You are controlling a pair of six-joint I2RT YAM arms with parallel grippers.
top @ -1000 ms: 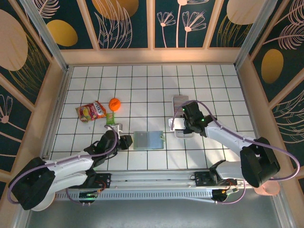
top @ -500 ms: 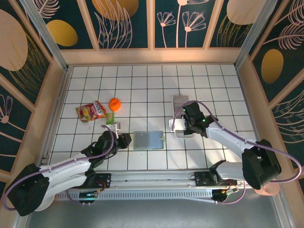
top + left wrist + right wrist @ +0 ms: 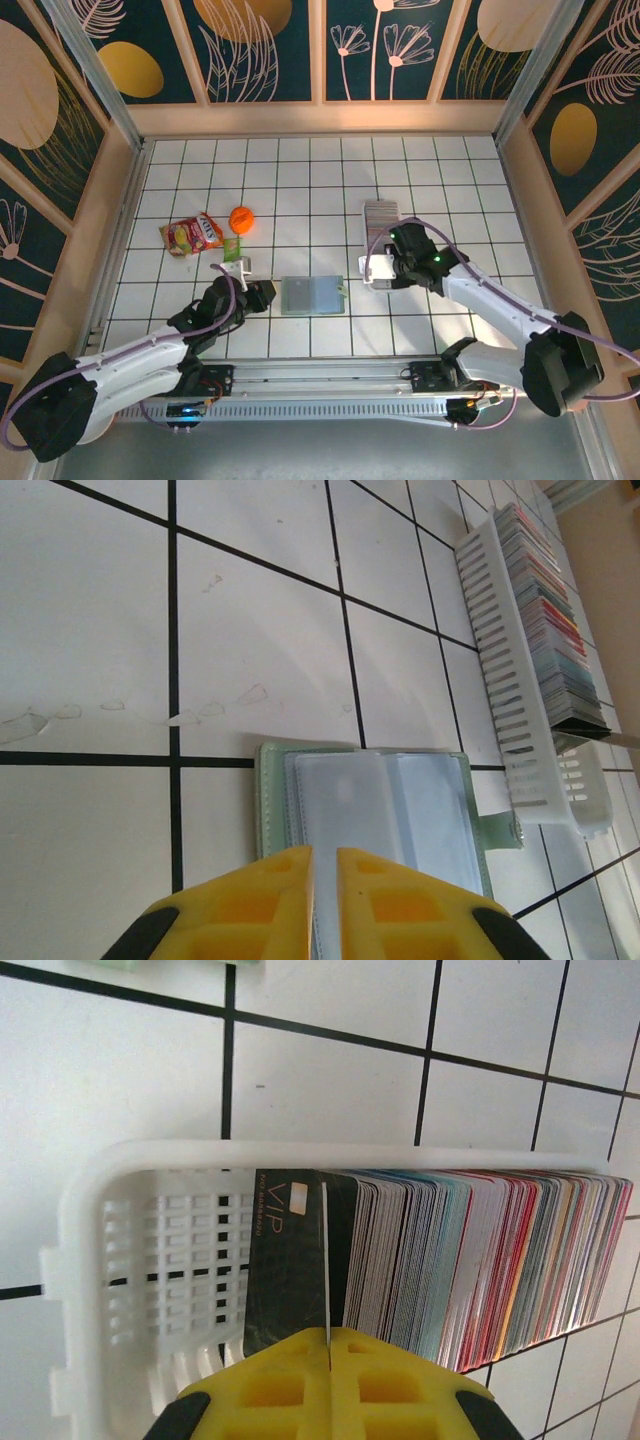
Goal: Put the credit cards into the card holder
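Right claw (image 3: 328, 1332) pinches one of the credit cards (image 3: 480, 1260) — thin; edge-on.

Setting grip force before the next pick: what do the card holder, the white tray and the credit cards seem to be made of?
card holder: matte sage-green cover, probably faux leather or soft vinyl; the inner sleeves look like clear glossy film, catching glare.
tray: white moulded plastic, with slotted, grid-like walls.
credit cards: likely thin stiff plastic, with smooth printed faces and crisp straight edges.

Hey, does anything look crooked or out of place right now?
One black card leans away from the upright credit cards in the white tray, its face showing; the right tool is shut at its edge.
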